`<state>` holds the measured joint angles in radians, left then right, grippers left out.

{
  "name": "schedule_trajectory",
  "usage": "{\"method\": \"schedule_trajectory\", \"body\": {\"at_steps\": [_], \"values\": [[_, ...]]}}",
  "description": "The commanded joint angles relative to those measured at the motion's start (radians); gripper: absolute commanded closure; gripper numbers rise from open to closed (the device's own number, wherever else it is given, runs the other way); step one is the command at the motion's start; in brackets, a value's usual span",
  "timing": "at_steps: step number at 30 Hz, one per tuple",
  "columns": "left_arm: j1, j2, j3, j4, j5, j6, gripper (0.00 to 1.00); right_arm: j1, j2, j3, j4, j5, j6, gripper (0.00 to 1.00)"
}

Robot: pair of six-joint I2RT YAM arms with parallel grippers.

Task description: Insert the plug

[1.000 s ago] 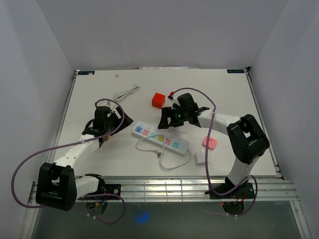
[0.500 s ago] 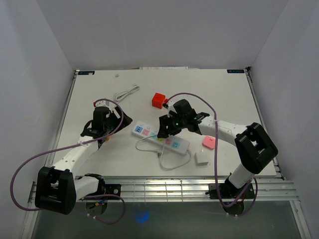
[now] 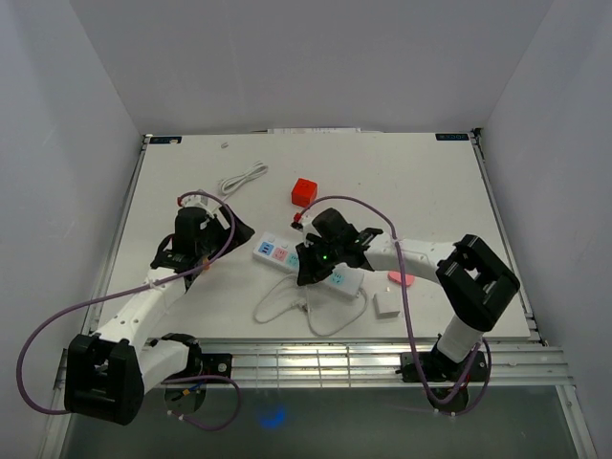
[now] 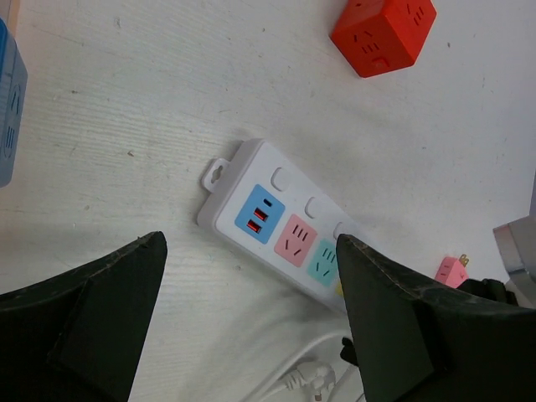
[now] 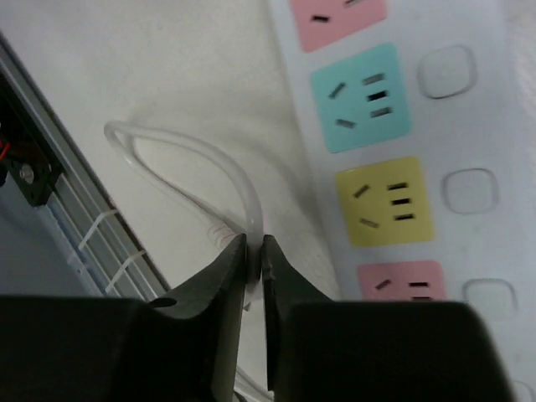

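A white power strip [image 3: 273, 251] [image 4: 285, 230] [image 5: 394, 167] with pink, teal and yellow sockets lies mid-table. Its white cable [image 3: 277, 298] [image 5: 209, 159] loops along the near side and ends in a small white plug [image 4: 314, 375]. My right gripper [image 3: 304, 275] [image 5: 255, 244] is down at the strip's near edge. It is shut on the white cable a loop's length away from the plug's ribbed end. My left gripper [image 3: 206, 251] [image 4: 249, 243] hovers open above the strip's left end and holds nothing.
A red cube socket [image 3: 304, 191] [image 4: 383, 33] sits behind the strip. A pink adapter [image 3: 402, 278] [image 4: 452, 270] and a white adapter [image 3: 386, 303] lie to the right. A coiled white cord [image 3: 244, 178] lies at the back left.
My right gripper has moved left and nearer, from behind the strip to its near edge, and shut on the cable. The cable loop shifted left. My left arm shifted slightly.
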<state>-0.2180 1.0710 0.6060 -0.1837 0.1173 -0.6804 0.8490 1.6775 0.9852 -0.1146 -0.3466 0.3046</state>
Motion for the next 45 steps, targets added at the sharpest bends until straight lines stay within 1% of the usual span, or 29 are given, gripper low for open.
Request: {"method": "schedule_trajectory", "body": {"at_steps": [1, 4, 7, 11, 15, 16, 17, 18, 19, 20, 21, 22, 24, 28, 35, 38, 41, 42, 44, 45], "values": [[-0.001, -0.040, -0.020, -0.007, 0.027, 0.001, 0.07, 0.073, -0.053, 0.019, -0.045, -0.069, -0.051, 0.86], [-0.003, -0.039, -0.022, 0.000, 0.061, -0.008, 0.07, 0.102, -0.096, -0.002, -0.060, -0.097, -0.044, 0.92], [-0.001, -0.048, -0.025, 0.004, 0.070, -0.011, 0.07, 0.119, -0.125, -0.051, -0.053, -0.153, -0.036, 0.92], [-0.001, -0.048, -0.031, 0.023, 0.084, -0.011, 0.07, 0.192, -0.092, -0.068, -0.074, -0.114, -0.051, 0.92], [-0.001, 0.000, -0.031, 0.044, 0.114, -0.013, 0.07, 0.277, -0.015, -0.057, -0.068, -0.103, -0.047, 0.91], [-0.001, 0.012, -0.032, 0.049, 0.117, -0.011, 0.07, 0.286, -0.004, -0.051, -0.069, -0.092, -0.044, 0.87], [-0.001, 0.024, -0.034, 0.062, 0.123, -0.011, 0.07, 0.291, 0.005, -0.048, -0.074, -0.056, -0.038, 0.81], [-0.001, 0.035, -0.035, 0.070, 0.127, -0.013, 0.07, 0.291, 0.019, -0.045, -0.077, -0.030, -0.018, 0.67], [-0.001, 0.052, -0.038, 0.078, 0.131, -0.013, 0.07, 0.292, 0.019, -0.042, -0.080, -0.002, -0.009, 0.58], [-0.001, 0.058, -0.040, 0.087, 0.136, -0.015, 0.07, 0.291, 0.018, -0.039, -0.088, 0.079, 0.002, 0.44], [-0.001, 0.063, -0.040, 0.092, 0.145, -0.018, 0.07, 0.288, 0.011, -0.037, -0.103, 0.125, 0.034, 0.29], [-0.003, 0.066, -0.044, 0.099, 0.151, -0.022, 0.07, 0.286, -0.017, -0.043, -0.102, 0.158, 0.047, 0.24], [-0.001, 0.061, -0.049, 0.113, 0.166, -0.027, 0.07, 0.279, -0.053, -0.066, -0.086, 0.222, 0.067, 0.19], [-0.003, 0.038, -0.066, 0.135, 0.182, -0.036, 0.07, 0.265, -0.137, -0.092, -0.092, 0.322, 0.117, 0.21], [-0.003, -0.009, -0.104, 0.159, 0.134, -0.053, 0.07, 0.229, -0.147, -0.146, -0.161, 0.428, 0.217, 0.24], [-0.003, -0.013, -0.121, 0.173, 0.128, -0.067, 0.06, 0.219, -0.183, -0.187, -0.161, 0.449, 0.209, 0.25], [-0.003, -0.006, -0.126, 0.174, 0.133, -0.071, 0.06, 0.171, -0.196, -0.209, -0.161, 0.459, 0.180, 0.25], [-0.003, -0.005, -0.127, 0.174, 0.134, -0.076, 0.06, 0.132, -0.188, -0.210, -0.161, 0.457, 0.154, 0.25], [-0.003, -0.002, -0.127, 0.214, 0.136, -0.080, 0.05, 0.090, -0.182, -0.207, -0.161, 0.455, 0.127, 0.25], [-0.003, 0.000, -0.124, 0.217, 0.134, -0.080, 0.05, 0.044, -0.177, -0.203, -0.160, 0.455, 0.114, 0.25]]}}
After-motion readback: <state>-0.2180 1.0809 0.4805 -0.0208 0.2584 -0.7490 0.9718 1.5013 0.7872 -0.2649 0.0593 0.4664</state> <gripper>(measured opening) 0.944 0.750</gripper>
